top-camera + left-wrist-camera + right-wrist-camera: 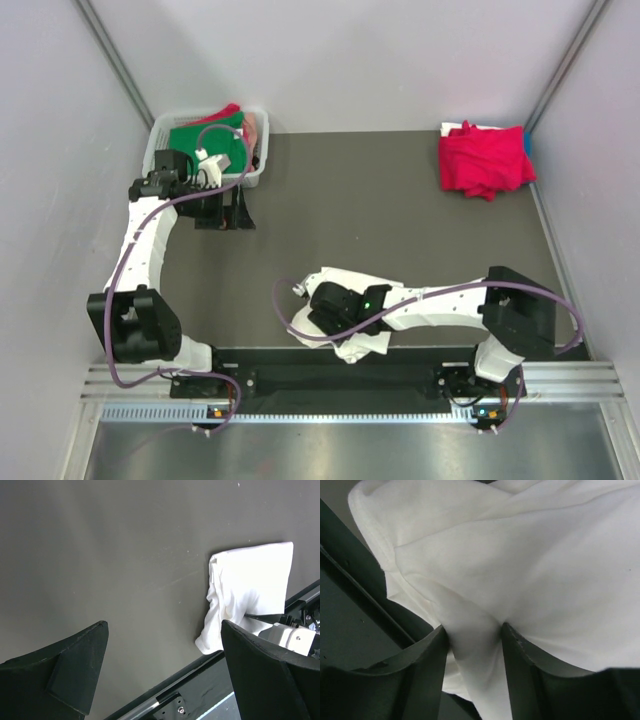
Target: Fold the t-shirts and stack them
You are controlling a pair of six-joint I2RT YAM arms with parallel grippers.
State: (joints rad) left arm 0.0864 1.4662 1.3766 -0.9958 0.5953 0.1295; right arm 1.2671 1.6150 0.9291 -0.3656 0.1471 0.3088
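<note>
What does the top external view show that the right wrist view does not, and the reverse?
Only the top external view shows the white slatted plastic basket holding a bright green cloth t-shirt at the far left, and the crimson cloth t-shirts piled at the far right. Only the right wrist view shows the right gripper with its fingers pinching a fold of cloth. Both show the white cloth t-shirt.
</note>
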